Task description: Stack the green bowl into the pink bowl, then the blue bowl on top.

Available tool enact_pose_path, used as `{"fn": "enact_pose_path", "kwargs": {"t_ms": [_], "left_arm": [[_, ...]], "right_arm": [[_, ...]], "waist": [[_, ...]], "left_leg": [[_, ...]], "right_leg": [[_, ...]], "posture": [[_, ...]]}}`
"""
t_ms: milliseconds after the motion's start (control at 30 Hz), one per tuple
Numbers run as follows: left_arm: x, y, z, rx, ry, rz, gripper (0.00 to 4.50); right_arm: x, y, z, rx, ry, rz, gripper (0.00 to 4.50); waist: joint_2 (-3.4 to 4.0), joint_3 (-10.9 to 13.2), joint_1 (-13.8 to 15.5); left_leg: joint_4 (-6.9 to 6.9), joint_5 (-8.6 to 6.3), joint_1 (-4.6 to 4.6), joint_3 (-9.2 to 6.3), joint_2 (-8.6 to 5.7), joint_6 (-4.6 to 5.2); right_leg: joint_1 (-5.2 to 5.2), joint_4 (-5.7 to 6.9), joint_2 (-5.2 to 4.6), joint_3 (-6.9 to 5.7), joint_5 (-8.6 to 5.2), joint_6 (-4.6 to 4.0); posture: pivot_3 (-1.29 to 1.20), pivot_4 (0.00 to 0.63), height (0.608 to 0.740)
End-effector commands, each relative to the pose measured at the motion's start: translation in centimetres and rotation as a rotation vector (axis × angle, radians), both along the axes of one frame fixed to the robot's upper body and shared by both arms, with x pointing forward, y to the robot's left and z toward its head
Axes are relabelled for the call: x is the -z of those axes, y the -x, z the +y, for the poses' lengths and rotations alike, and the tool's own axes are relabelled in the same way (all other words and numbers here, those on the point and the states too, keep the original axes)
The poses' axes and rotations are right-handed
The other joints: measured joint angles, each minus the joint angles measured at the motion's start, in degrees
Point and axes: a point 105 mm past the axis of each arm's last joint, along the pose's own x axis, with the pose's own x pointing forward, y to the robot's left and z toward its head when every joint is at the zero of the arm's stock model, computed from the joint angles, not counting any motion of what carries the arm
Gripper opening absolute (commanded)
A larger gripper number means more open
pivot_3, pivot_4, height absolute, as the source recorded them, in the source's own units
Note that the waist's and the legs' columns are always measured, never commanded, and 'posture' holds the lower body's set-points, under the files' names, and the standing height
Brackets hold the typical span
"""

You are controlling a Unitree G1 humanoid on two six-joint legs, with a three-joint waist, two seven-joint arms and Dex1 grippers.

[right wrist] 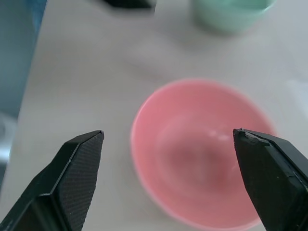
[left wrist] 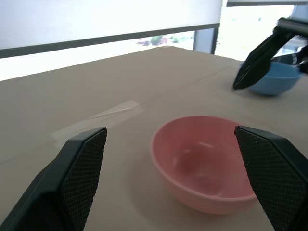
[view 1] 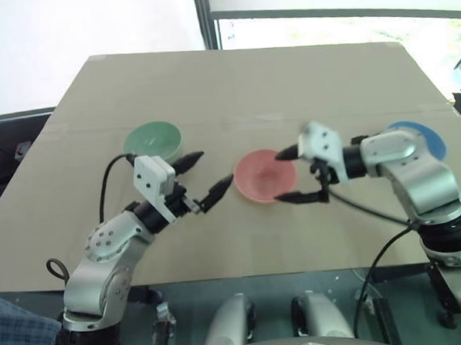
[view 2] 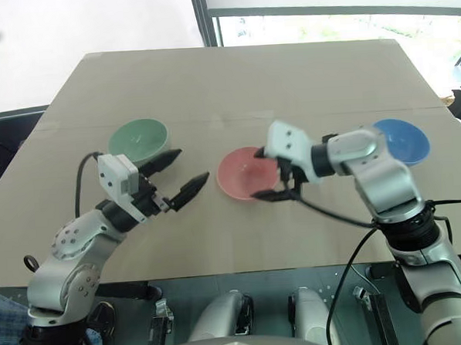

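A: Item one, pink bowl [view 1: 265, 175]: mid-table, upright, nothing in it. Item two, green bowl [view 1: 152, 142]: far left of the table [view 1: 234, 87], apart from the pink. Item three, blue bowl [view 2: 401, 141]: far right, behind your right arm. Nothing stacked yet.

B: End effectors?

A: Left end effector [view 1: 204, 181]: fingers spread wide, holding nothing, pointing level toward the pink bowl from just in front of the green one. Right end effector [view 1: 294, 174]: also spread and holding nothing, hanging over the pink bowl's near-right rim, wrist bent so it aims leftward and slightly down.

B: Hazards from here?

A: Entry one: your left end effector aims at the pink bowl, not the green; if you close there, you lift the base of the stack. Entry two: the right fingers straddle the pink rim closely; a careless sweep could tip or push the light bowl. Entry three: both arms converge near the centre, so they may clash if you reach for the green bowl without first backing the right arm off.
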Motion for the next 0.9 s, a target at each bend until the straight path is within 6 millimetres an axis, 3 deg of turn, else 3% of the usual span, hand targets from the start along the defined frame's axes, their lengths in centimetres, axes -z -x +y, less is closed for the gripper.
{"fn": "enact_pose_path", "kwargs": {"t_ms": [33,233,433,600,900], "left_arm": [[0.0,-1.1,1.8,-0.115,-0.11,-0.022,4.5],[-0.4,-3.7,5.8,-0.323,-0.252,-0.021,4.5],[0.4,-5.5,7.9,-0.39,-0.39,0.021,4.5],[2.2,-7.1,9.2,-0.378,-0.461,0.115,4.5],[3.5,-9.2,9.0,-0.313,-0.541,0.179,4.5]], "right_arm": [[-2.5,0.8,-2.6,0.042,-0.143,-0.008,4.49],[-4.5,0.9,-8.5,0.238,-0.281,-0.011,4.49],[-5.0,1.4,-12.0,0.377,-0.356,-0.059,4.49],[-4.6,1.9,-12.4,0.419,-0.383,-0.074,4.49],[-4.3,2.4,-12.4,0.446,-0.393,-0.093,4.49]], "waist": [[0.0,0.0,0.1],[0.0,0.0,1.0],[-0.01,0.0,1.0],[-0.01,0.0,1.0],[-0.03,0.0,1.0]], "left_leg": [[-0.03,0.0,0.0,0.0,-0.01,0.0],[-0.07,-0.03,-0.05,0.02,-0.01,0.05],[-0.08,-0.04,-0.04,0.02,0.0,0.07],[-0.08,-0.03,-0.04,0.05,0.0,0.08],[-0.07,-0.03,-0.09,0.07,0.0,0.08]], "right_leg": [[0.0,-0.02,0.0,0.0,0.0,0.0],[-0.01,-0.07,-0.03,0.0,0.0,0.0],[-0.01,-0.07,-0.04,0.01,0.0,0.0],[-0.01,-0.06,-0.05,0.02,0.0,0.0],[-0.03,-0.08,-0.07,0.03,0.0,0.01]], "posture": [[0.0,0.15,0.74],[0.0,0.15,0.74],[0.0,0.15,0.74],[0.0,0.15,0.74],[0.0,0.15,0.74]]}}
